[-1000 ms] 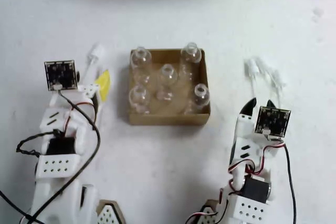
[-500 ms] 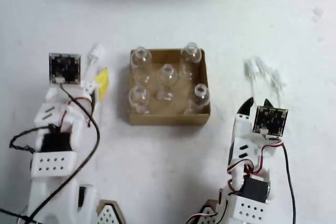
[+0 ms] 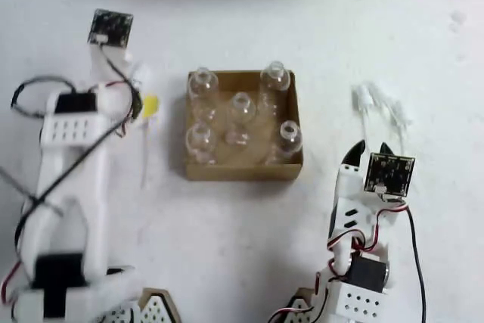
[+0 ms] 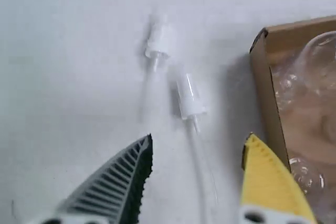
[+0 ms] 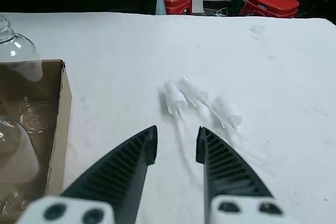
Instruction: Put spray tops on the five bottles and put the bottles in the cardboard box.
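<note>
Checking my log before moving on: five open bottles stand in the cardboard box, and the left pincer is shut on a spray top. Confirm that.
Not right. The left wrist view shows the left pincer open and empty, with two spray tops lying loose on the table before it. The five open bottles do stand in the cardboard box.

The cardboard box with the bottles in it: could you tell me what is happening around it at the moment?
Five bottles stand in the cardboard box, none with a spray top on yet. The left pincer hangs open over two spray tops lying on the table beside the box, holding nothing. The right pincer is open too, on the box's other side, with three more spray tops lying just ahead of it.
</note>
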You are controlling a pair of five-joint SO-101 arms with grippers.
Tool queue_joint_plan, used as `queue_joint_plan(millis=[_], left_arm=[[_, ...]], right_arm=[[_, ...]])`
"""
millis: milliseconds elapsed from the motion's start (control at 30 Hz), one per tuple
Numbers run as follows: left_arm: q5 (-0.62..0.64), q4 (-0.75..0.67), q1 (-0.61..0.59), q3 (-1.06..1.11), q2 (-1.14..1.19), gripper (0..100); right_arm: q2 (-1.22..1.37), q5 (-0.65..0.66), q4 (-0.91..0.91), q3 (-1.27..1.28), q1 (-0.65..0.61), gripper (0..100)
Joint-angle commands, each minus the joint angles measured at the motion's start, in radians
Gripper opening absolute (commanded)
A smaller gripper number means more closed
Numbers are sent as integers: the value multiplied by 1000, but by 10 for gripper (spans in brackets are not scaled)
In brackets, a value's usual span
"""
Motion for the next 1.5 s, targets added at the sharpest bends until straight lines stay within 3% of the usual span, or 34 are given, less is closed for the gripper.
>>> queue_joint_plan(millis=[0, 267, 667, 1167, 1467], left_arm=[[2, 84, 22, -216, 156, 267], [173, 112, 28, -479, 476, 267], [176, 307, 30, -945, 932, 267], [176, 476, 19, -1332, 1188, 267], [176, 551, 19, -1428, 1245, 92]], right_arm=[[2, -5, 5, 9, -8, 106], [2, -5, 16, 9, -8, 106], [2, -3, 18, 9, -8, 105], [2, -3, 18, 9, -8, 105], [2, -2, 18, 9, -8, 105]])
